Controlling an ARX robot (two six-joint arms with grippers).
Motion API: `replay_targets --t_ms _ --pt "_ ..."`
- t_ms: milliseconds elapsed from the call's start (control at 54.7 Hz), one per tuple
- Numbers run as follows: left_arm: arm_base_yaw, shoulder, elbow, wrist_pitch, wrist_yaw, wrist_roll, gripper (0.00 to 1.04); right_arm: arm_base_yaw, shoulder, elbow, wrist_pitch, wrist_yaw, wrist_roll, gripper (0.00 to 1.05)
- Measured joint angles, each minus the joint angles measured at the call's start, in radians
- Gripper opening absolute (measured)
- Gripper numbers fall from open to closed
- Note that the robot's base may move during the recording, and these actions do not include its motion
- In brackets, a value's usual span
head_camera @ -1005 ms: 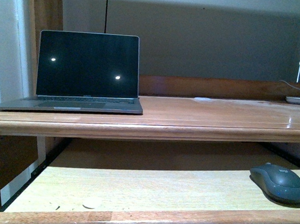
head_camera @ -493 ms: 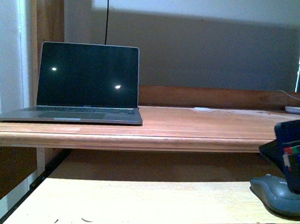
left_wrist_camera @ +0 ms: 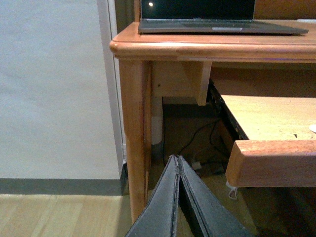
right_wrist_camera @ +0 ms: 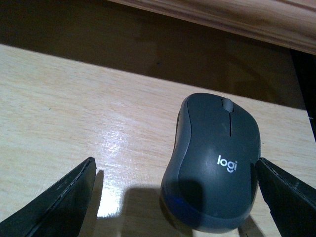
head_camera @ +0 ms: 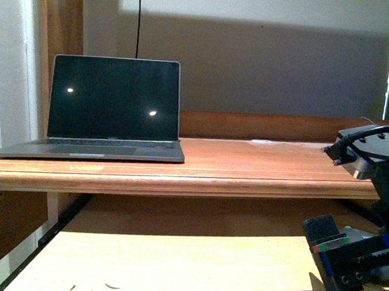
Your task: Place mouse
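Right tool [right_wrist_camera: 173, 205] spread wide, straddling the Logitech mouse [right_wrist_camera: 212, 158] on the pull-out tray [right_wrist_camera: 74, 108], lower right of front view; looks lined up to grab. Left tool [left_wrist_camera: 178, 197] clenched, parked.

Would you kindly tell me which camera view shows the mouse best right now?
The right wrist view: the mouse lies whole on the shelf, logo and wheel plain. In the front view the right gripper hides most of it. The left wrist view shows none.

A wooden desk [head_camera: 261, 157] with a pull-out shelf [head_camera: 172, 258] is seen before a grey wall [head_camera: 275, 64], on a wooden floor [left_wrist_camera: 59, 217].
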Motion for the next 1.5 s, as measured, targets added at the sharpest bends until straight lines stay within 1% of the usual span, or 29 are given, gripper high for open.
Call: replay_targets --t_ms 183,311,347,420,439,512,530,567,585,621,695,859,914,987,1078,1188,1206,1316,1352,1407,1480,1499 --pt "0.000 -0.042 -0.022 -0.028 0.000 0.000 0.03 0.004 0.061 0.044 -0.019 0.053 0.019 0.97" --pt "0.000 -0.093 -0.022 -0.077 0.000 0.000 0.03 -0.012 0.124 0.095 -0.058 0.059 0.093 0.97" --pt "0.000 -0.102 -0.022 -0.086 0.000 0.000 0.03 -0.015 0.130 0.100 -0.060 0.058 0.106 0.96" --pt "0.000 -0.123 -0.022 -0.103 0.000 0.000 0.03 -0.020 0.138 0.105 -0.060 0.051 0.124 0.84" --pt "0.000 -0.130 -0.022 -0.111 0.000 0.000 0.03 -0.023 0.139 0.105 -0.059 0.048 0.128 0.79" --pt "0.000 -0.149 -0.022 -0.131 0.000 0.000 0.03 -0.036 0.139 0.101 -0.057 0.031 0.152 0.66" --pt "0.000 -0.156 -0.022 -0.138 0.000 0.000 0.03 -0.042 0.138 0.096 -0.051 0.027 0.161 0.61" --pt "0.000 -0.164 -0.022 -0.147 0.000 0.000 0.03 -0.047 0.132 0.090 -0.045 0.019 0.175 0.57" --pt "0.000 -0.168 -0.022 -0.150 0.000 0.000 0.03 -0.050 0.127 0.086 -0.045 0.015 0.179 0.56" --pt "0.000 -0.230 -0.022 -0.237 0.001 0.000 0.03 -0.057 0.109 0.071 -0.043 0.000 0.190 0.56" --pt "0.000 -0.308 -0.022 -0.315 0.000 0.000 0.03 -0.064 0.079 0.055 -0.049 -0.019 0.203 0.56" --pt "0.000 -0.336 -0.022 -0.325 0.000 0.000 0.03 -0.079 -0.037 0.023 -0.095 -0.077 0.194 0.56" --pt "0.000 -0.338 -0.022 -0.326 0.000 0.000 0.03 -0.086 -0.095 0.020 -0.128 -0.112 0.180 0.56" --pt "0.000 -0.339 -0.022 -0.327 0.000 0.000 0.03 -0.099 -0.168 0.033 -0.187 -0.132 0.157 0.56" --pt "0.000 -0.339 -0.022 -0.327 0.000 0.000 0.03 -0.085 -0.159 0.112 -0.218 -0.114 0.151 0.56" --pt "0.000 -0.339 -0.022 -0.327 0.000 0.000 0.03 -0.008 -0.043 0.301 -0.220 -0.026 0.183 0.56" --pt "0.000 -0.339 -0.022 -0.327 0.000 -0.001 0.04 0.000 -0.031 0.319 -0.223 -0.019 0.188 0.56" --pt "0.000 -0.339 -0.022 -0.327 0.000 -0.001 0.20 0.064 0.094 0.484 -0.237 0.055 0.215 0.56" --pt "0.000 -0.339 -0.022 -0.327 0.000 -0.001 0.27 0.089 0.156 0.558 -0.251 0.092 0.220 0.56" --pt "0.000 -0.339 -0.022 -0.327 0.000 -0.001 0.34 0.108 0.219 0.627 -0.259 0.126 0.220 0.56" --pt "0.000 -0.339 -0.022 -0.327 0.000 -0.001 0.48 0.132 0.341 0.753 -0.285 0.188 0.215 0.56" --pt "0.000 -0.339 -0.022 -0.327 0.000 -0.001 0.50 0.135 0.355 0.767 -0.289 0.195 0.214 0.56"
